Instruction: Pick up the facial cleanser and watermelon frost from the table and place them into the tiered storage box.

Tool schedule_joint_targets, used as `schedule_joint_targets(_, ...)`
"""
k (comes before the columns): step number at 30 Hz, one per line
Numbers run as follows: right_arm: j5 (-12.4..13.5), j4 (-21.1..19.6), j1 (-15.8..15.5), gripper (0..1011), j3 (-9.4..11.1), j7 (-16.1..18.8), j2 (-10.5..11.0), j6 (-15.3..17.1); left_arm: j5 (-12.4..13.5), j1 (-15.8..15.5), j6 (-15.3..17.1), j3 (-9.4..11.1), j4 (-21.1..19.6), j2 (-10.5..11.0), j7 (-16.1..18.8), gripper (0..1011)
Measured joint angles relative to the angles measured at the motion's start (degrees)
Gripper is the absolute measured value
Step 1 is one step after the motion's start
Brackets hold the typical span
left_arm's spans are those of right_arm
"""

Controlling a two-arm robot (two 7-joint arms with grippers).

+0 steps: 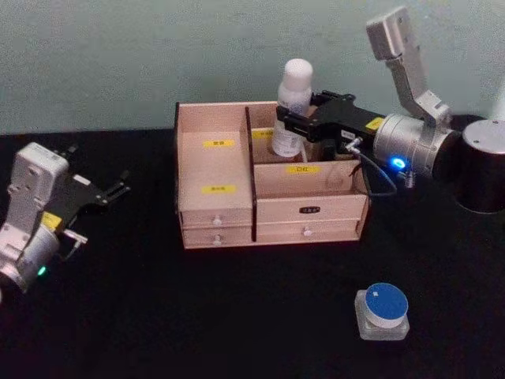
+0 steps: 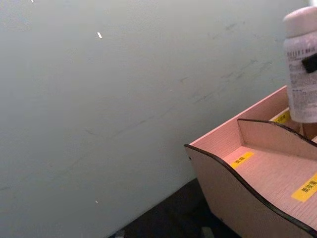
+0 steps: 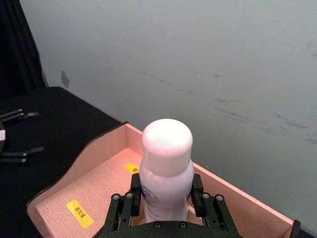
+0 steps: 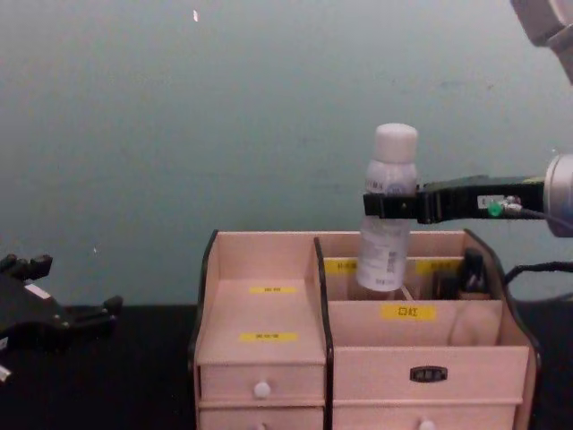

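Watermelon frost (image 1: 382,313) sits before the tiered storage box (image 1: 213,209); right claw (image 1: 290,122) grips facial cleanser (image 1: 297,83) upright for its rear compartment; left claw (image 1: 106,178) idle, open.

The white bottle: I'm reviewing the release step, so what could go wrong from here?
The right gripper grips the white bottle over the back compartment of the tiered storage box. Its base is still clear of the compartment floor, so an early release might drop or tip it. Once set down, it may stand well above the walls, so a careless withdrawal could knock it over.
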Motion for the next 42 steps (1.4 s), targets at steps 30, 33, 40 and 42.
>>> schedule_joint_targets(30,-2.86,6.54,0.26,600,-0.92,-0.01,-3.37,-0.89,0.0,0.0,0.0,0.0,0.0,0.0,0.0,1001)
schedule_joint_targets(33,-3.0,6.79,-0.1,600,-0.84,-0.06,-3.59,-0.79,0.0,0.0,0.0,0.0,0.0,0.0,0.0,1001)
schedule_joint_targets(40,-3.83,6.99,-0.49,600,-0.85,-0.27,-3.85,-0.5,0.0,0.0,0.0,0.0,0.0,0.0,0.0,1001)
schedule_joint_targets(42,-3.85,6.99,-0.49,600,-0.85,-0.27,-3.86,-0.49,0.0,0.0,0.0,0.0,0.0,0.0,0.0,1001)
